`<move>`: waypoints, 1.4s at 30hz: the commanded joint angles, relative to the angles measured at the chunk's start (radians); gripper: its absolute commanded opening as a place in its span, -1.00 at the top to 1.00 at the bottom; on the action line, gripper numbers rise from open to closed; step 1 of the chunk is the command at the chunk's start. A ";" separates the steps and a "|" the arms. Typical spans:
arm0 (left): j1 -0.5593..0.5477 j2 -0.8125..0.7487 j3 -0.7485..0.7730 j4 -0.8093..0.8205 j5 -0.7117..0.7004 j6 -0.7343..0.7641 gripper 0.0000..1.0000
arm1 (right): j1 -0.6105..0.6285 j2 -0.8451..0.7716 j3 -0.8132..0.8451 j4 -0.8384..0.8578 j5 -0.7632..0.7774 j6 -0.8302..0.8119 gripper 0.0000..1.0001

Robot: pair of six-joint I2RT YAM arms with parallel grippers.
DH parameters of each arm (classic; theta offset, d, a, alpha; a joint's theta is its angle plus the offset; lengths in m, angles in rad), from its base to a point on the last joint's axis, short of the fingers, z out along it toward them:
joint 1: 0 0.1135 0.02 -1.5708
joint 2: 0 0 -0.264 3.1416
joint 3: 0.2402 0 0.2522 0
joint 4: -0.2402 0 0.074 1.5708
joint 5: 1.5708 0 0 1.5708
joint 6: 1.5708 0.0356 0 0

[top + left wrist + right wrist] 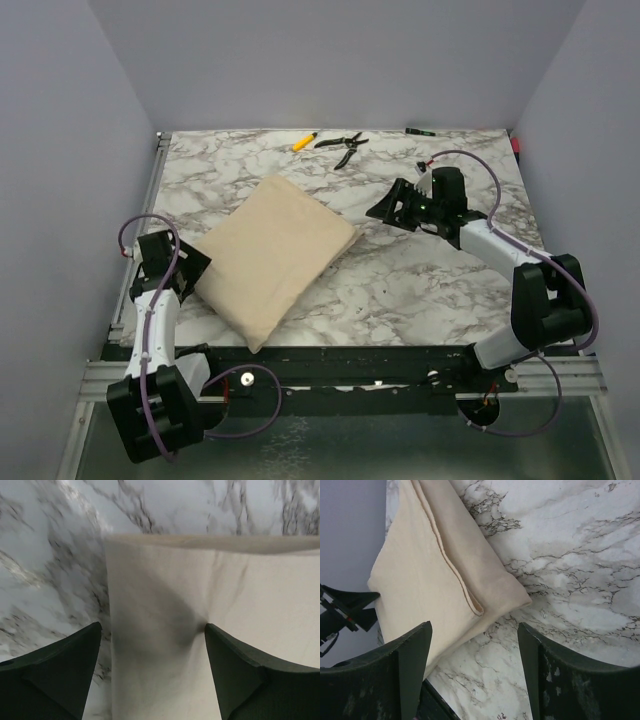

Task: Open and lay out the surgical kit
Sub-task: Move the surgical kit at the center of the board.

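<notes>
Your left hand sits low at the near-left edge of the beige cloth wrap, spread wide and pinching nothing. In its wrist view one finger is over bare marble and the other over the cloth; you cannot tell whether either touches. Your right hand is spread too and empty, held above the bench just off the wrap's right corner and pointing toward it. The wrap lies folded shut, mid-left on the bench. Black-handled pliers and a yellow pen lie at the far edge, well apart from the wrap and both hands. The left arm is folded close to its base. The right arm reaches forward and inward.
</notes>
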 commanded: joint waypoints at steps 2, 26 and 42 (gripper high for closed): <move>-0.003 -0.009 -0.119 0.148 0.271 -0.157 -0.66 | 0.009 -0.015 0.018 -0.005 -0.006 0.000 -0.45; -0.335 0.765 0.485 0.348 0.341 0.006 -0.60 | 0.009 0.134 0.201 -0.193 0.348 -0.166 -0.67; -0.381 0.755 0.499 0.268 0.494 0.004 -0.49 | 0.007 0.256 0.251 -0.324 0.411 -0.228 -0.45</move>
